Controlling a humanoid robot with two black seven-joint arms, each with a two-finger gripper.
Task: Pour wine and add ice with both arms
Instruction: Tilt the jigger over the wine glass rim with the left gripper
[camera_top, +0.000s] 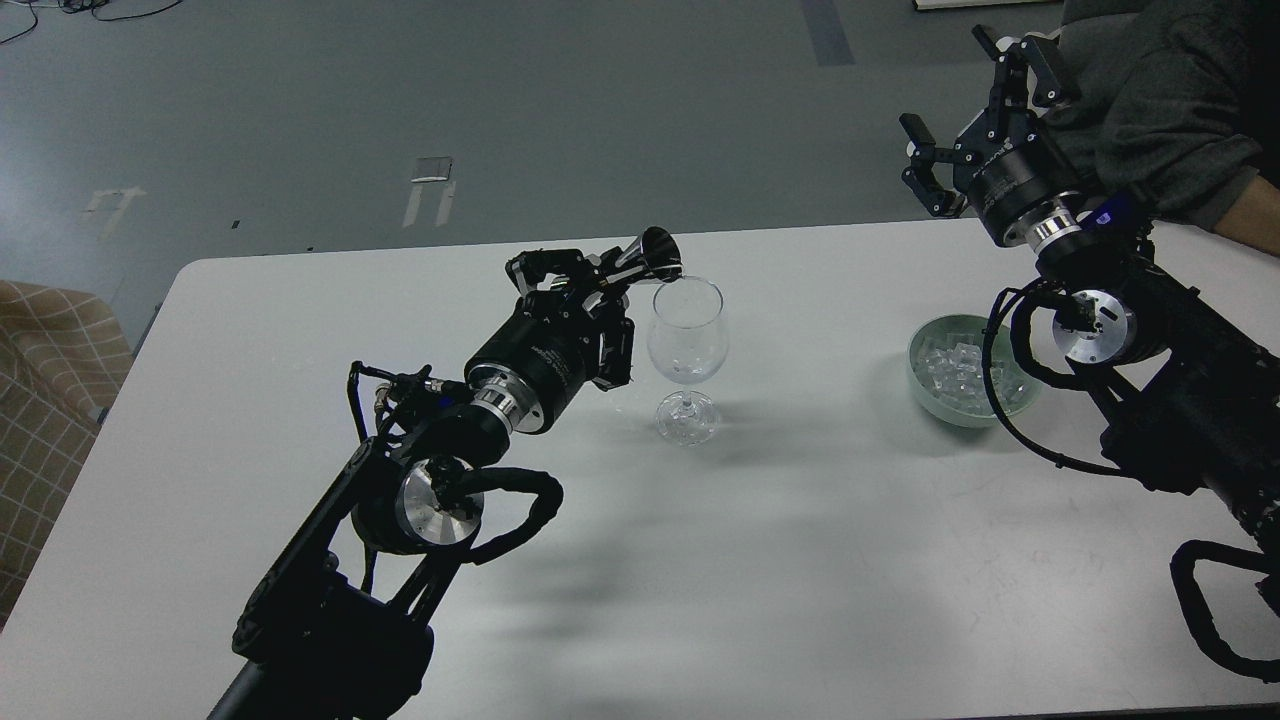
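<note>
White rectangular table (620, 600): bears all items. Left black jointed arm (400, 500): its gripper (590, 300) clenched on a small dark metal jigger (652, 255), tipped with its mouth at the rim of a clear stemmed wine glass (687, 350) standing upright mid-table. Wine: too faint to make out. Pale green round bowl (925, 375), well right of the glass: holds clear ice cubes (950, 368). Right gripper (975, 125): raised beyond the bowl, fingers spread, empty. Grey-sleeved human arm (1170, 110): far right.
</note>
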